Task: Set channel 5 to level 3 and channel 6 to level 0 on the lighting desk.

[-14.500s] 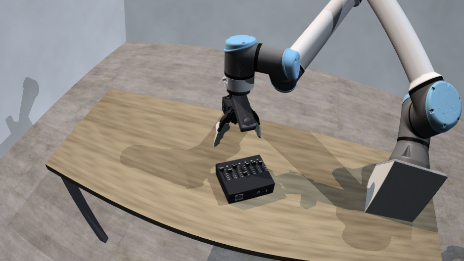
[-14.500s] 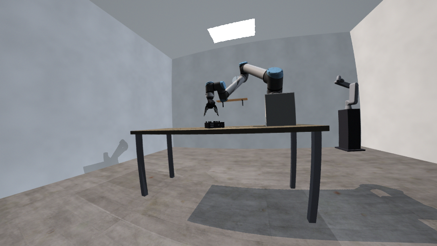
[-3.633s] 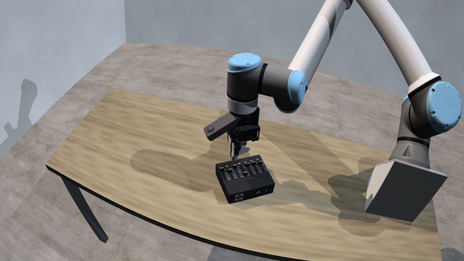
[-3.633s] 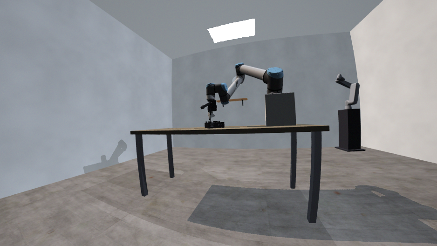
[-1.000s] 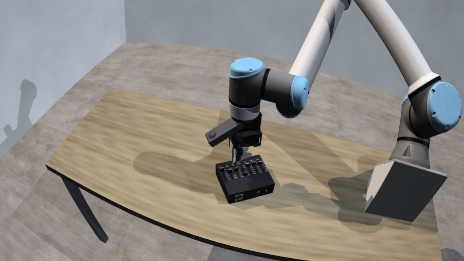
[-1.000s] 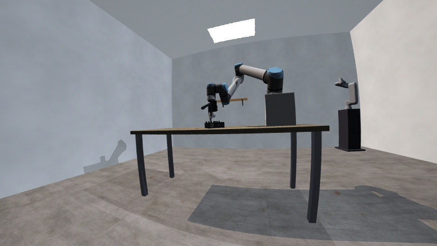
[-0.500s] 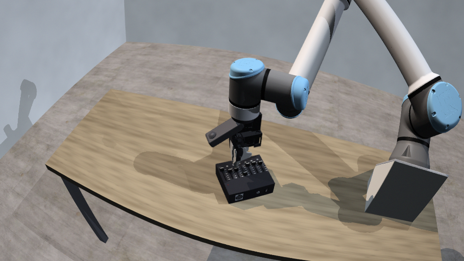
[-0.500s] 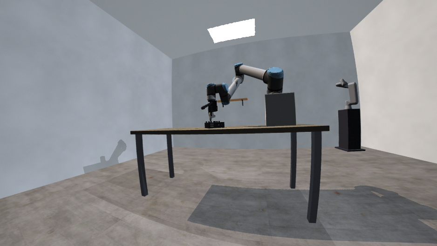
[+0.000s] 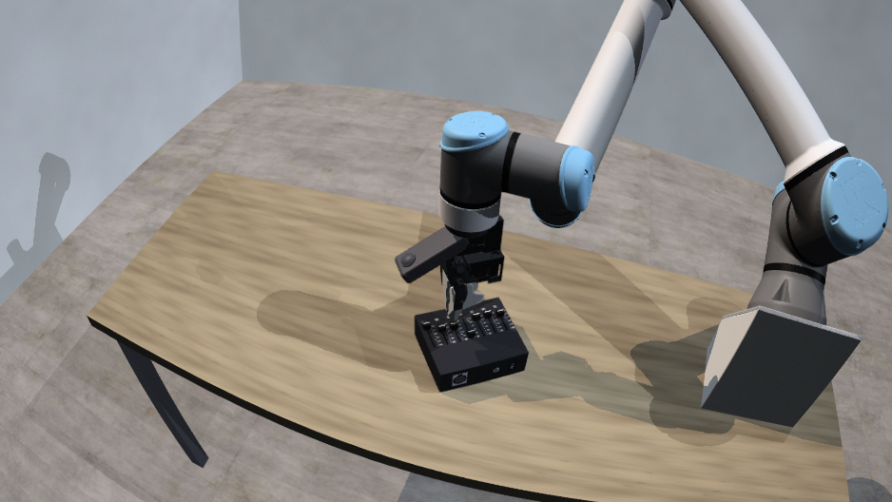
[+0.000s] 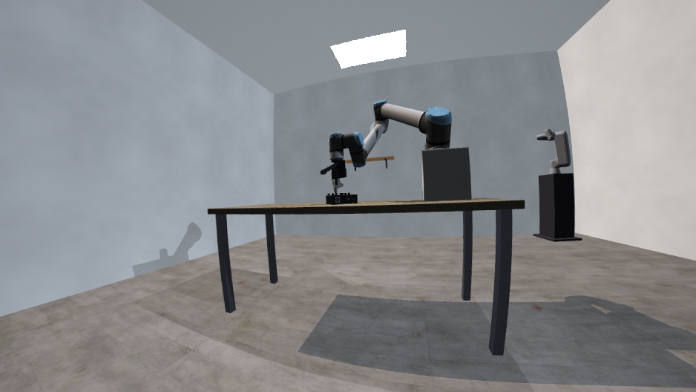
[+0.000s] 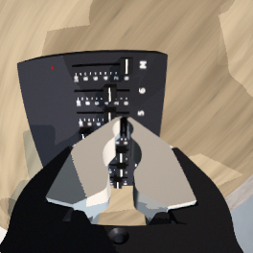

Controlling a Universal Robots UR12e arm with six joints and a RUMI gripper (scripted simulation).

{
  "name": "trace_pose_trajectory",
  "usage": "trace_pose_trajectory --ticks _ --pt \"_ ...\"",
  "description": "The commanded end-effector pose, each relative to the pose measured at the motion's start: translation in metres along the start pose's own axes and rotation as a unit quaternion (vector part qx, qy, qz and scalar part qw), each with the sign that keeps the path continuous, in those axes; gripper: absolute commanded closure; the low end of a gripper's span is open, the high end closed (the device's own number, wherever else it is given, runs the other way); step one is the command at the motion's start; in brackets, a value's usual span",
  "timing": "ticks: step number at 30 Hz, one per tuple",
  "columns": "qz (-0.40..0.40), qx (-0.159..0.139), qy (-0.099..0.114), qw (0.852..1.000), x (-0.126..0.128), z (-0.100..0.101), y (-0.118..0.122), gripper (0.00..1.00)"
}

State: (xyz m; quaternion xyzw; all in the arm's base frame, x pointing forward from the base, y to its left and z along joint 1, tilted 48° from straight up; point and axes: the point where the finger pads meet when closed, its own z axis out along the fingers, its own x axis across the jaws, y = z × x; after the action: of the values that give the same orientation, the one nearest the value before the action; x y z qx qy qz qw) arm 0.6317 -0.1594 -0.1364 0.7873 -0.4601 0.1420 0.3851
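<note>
Evidently clenched on nothing, pincer at the desk's faders, hiding some in the wrist view. Lighting desk at top view's lower centre, on the table. Grey block well apart, lower right.

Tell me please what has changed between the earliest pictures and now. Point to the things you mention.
The gripper [image 9: 452,315] [image 10: 335,191] [image 11: 124,118] came down to the lighting desk [image 9: 483,358] [image 10: 350,199] [image 11: 38,96], turned and closed; nothing shows held. The channel 5 fader [image 9: 454,325] [image 11: 109,114] slid away from its 0 end, toward higher levels. In the background, the small arm [image 10: 562,148] bent its upper part lower. The desk's body and the table [image 9: 249,249] [image 10: 413,209] stayed put.
</note>
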Motion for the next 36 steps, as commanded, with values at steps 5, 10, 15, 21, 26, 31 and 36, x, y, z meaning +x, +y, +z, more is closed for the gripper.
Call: trace_pose_trajectory --ticks 5,10,15,21,26,31,36 --pt "0.000 0.000 0.000 1.000 0.004 -0.001 0.000 1.00" --pt "0.000 0.000 0.000 1.000 0.006 -0.001 0.000 1.00" --pt "0.000 0.000 0.000 1.000 0.006 -0.001 0.000 1.00" --pt "0.000 0.000 0.000 1.000 0.006 -0.005 0.000 1.00" --pt "0.000 0.000 0.000 1.000 0.006 -0.018 0.000 1.00" --pt "0.000 0.000 0.000 1.000 0.006 -0.027 0.000 1.00" --pt "0.000 0.000 0.000 1.000 0.006 -0.038 0.000 1.00"
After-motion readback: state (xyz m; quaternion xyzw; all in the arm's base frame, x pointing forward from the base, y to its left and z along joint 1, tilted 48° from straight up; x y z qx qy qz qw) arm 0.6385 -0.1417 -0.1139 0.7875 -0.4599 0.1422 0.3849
